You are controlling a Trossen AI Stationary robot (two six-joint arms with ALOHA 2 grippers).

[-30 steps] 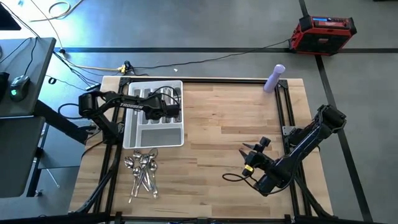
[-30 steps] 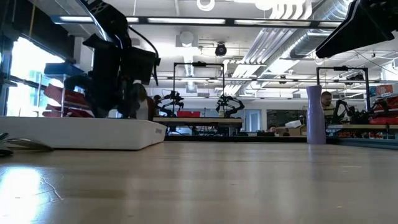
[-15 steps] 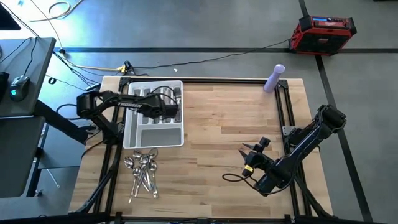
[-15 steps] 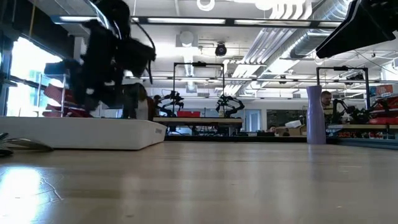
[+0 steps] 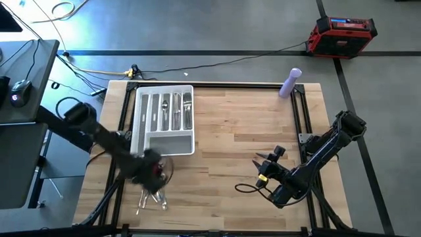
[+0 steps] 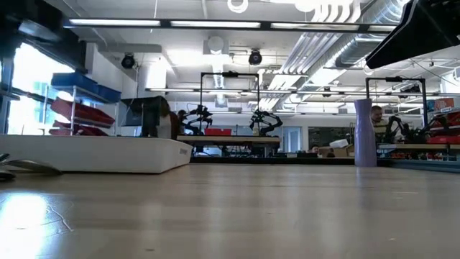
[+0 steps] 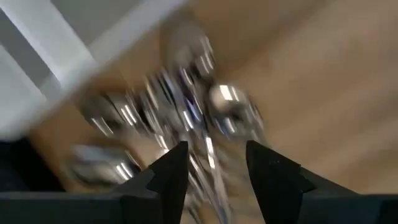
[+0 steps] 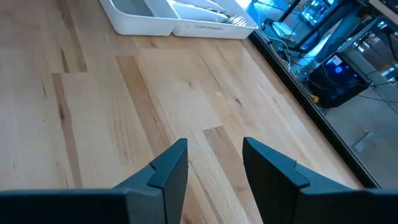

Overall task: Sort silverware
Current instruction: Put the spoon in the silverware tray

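Loose silverware, mostly spoons, lies in a pile on the wooden table near its near-left corner. It shows blurred in the left wrist view. My left gripper hangs open just above that pile, pointing down, with nothing between its fingers. Behind the pile stands the white tray, with more silverware lying in its long compartments. My right gripper waits open above bare table at the near right.
A purple bottle stands at the far right corner. The tray's side shows at the left of the low view. Bare wood lies between the tray and the right arm. A red box sits on the floor beyond the table.
My left gripper has swung from over the tray toward the table's near edge and now hangs above the loose pile, turned about on the way. The tray's compartments, covered by the arm before, now show. The right arm has kept still.
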